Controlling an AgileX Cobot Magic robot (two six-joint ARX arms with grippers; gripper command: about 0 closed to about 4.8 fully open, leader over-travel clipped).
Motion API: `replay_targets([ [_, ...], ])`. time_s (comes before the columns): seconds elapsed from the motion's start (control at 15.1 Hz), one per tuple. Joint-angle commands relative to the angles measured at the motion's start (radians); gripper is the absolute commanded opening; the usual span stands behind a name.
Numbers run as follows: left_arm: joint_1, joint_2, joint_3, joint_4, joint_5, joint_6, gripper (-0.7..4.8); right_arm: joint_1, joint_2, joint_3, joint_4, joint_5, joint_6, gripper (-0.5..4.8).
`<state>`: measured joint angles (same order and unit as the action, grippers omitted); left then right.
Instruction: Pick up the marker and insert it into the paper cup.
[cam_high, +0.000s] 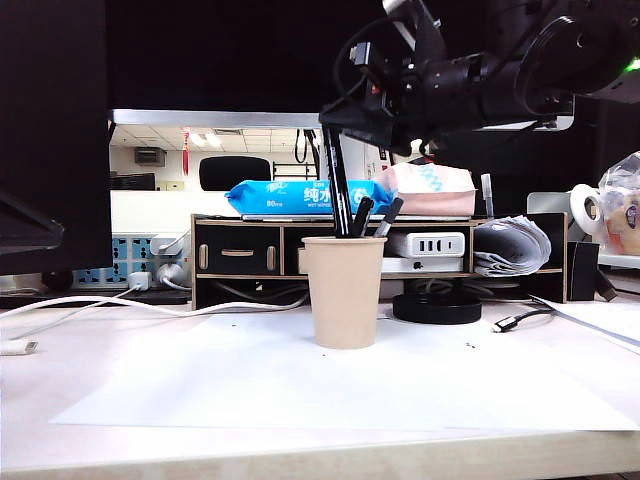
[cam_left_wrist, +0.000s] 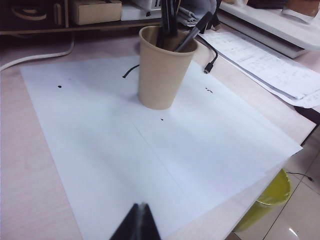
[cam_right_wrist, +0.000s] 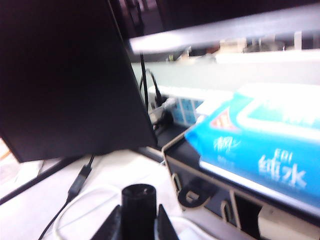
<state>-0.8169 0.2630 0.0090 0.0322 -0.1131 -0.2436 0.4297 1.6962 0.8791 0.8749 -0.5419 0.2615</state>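
— At the far left, what do you see?
— A black monitor (cam_high: 55, 130) and a white cable (cam_high: 100, 300) trailing over the table (cam_high: 60, 370). The left gripper (cam_left_wrist: 137, 222) shows in its wrist view, hanging over the near edge of the white paper sheet (cam_left_wrist: 100, 150), its fingers pressed together with no gap and nothing between them.

— And in the middle?
— The paper cup (cam_high: 344, 292) stands upright on the sheet. Three dark pens rise out of it. The marker (cam_high: 337, 182), long and all black, stands tallest, its lower end inside the cup on the left side and its top reaching up into the right gripper (cam_high: 335, 118).

— Is that gripper gripping it?
— Its wrist view shows the marker's round black end (cam_right_wrist: 138, 207) sitting between the two fingers (cam_right_wrist: 111, 227), which are slightly open on both sides of it. So the fingers are opening around the marker, right above the cup.

— What lies behind and to the right?
— A black desk organizer (cam_high: 240, 255) with a blue wet-wipe pack (cam_high: 305, 197) on top, then a white charging hub (cam_high: 427, 244), a rolled stack of papers (cam_high: 510, 245) and a black round disc (cam_high: 437, 307) on the table.
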Motion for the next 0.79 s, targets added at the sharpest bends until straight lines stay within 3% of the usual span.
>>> replay_targets([
  [0.07, 0.002, 0.0, 0.002, 0.007, 0.001, 0.001, -0.05, 0.001, -0.004, -0.013, 0.019, -0.002, -0.005, 0.76],
  [0.79, 0.002, 0.0, 0.002, 0.006, 0.001, 0.002, -0.05, 0.004, 0.037, -0.041, 0.021, -0.012, -0.045, 0.75],
])
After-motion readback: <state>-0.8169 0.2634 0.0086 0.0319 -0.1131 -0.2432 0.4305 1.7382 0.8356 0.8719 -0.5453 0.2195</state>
